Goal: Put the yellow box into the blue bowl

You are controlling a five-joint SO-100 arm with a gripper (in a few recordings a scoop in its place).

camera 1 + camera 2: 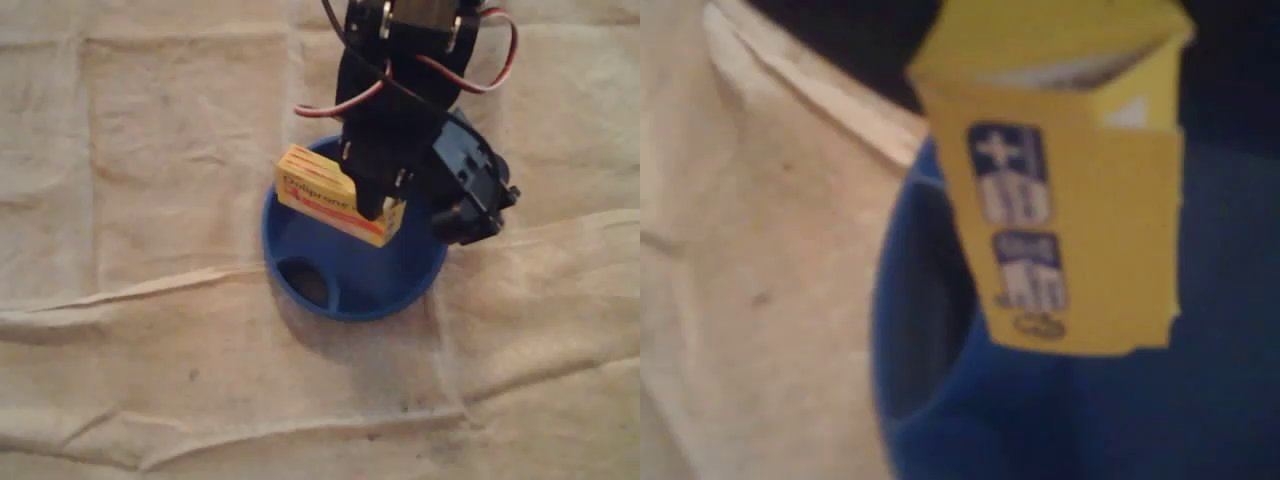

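Observation:
A yellow box [325, 192] with red print hangs tilted over the upper part of the blue bowl [345, 290] in the overhead view. My black gripper [374, 205] is shut on the box's right half, one finger lying across its top face. In the wrist view the yellow box [1070, 200] fills the upper middle, its blue-printed end facing the camera, with the blue bowl [1040, 420] directly below and behind it. The box looks held above the bowl's floor rather than resting in it.
A wrinkled beige cloth [150, 200] covers the whole table, with raised folds running across below the bowl. The arm's black body and red-and-white wires [430, 60] come in from the top right.

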